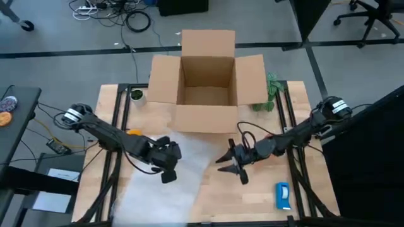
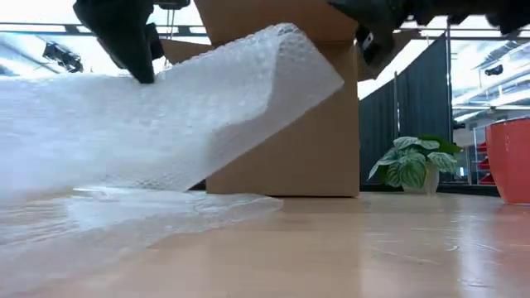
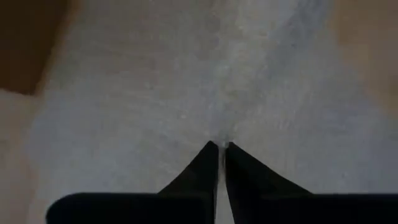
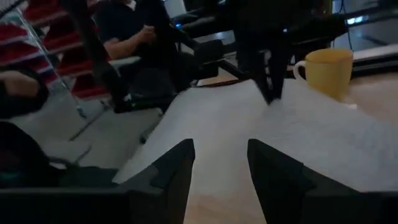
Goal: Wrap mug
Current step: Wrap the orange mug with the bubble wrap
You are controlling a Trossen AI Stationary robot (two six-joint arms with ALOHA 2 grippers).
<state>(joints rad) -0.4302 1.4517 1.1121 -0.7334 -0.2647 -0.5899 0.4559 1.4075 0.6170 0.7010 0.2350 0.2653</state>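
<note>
Table (image 1: 252, 195): light wood, carrying everything below.
Cardboard box (image 1: 207, 88): stands open at the far middle of the table, flaps spread.
Bubble wrap (image 1: 170, 183): clear sheet spread from in front of the box toward the near left; in the low view one edge is lifted off the table.
Left gripper (image 1: 168, 176): over the sheet's middle, jaws clenched on the bubble wrap, pinching a fold of it.
Right gripper (image 1: 232, 169): at the sheet's right edge, jaws released and apart, nothing between them.
Mug (image 1: 134, 132): orange, on the table by the sheet's left edge, just beside the left arm, apart from both grippers.
Plant (image 1: 270, 93): right of the box.
Blue-and-white object (image 1: 283, 195): flat, near right.
</note>
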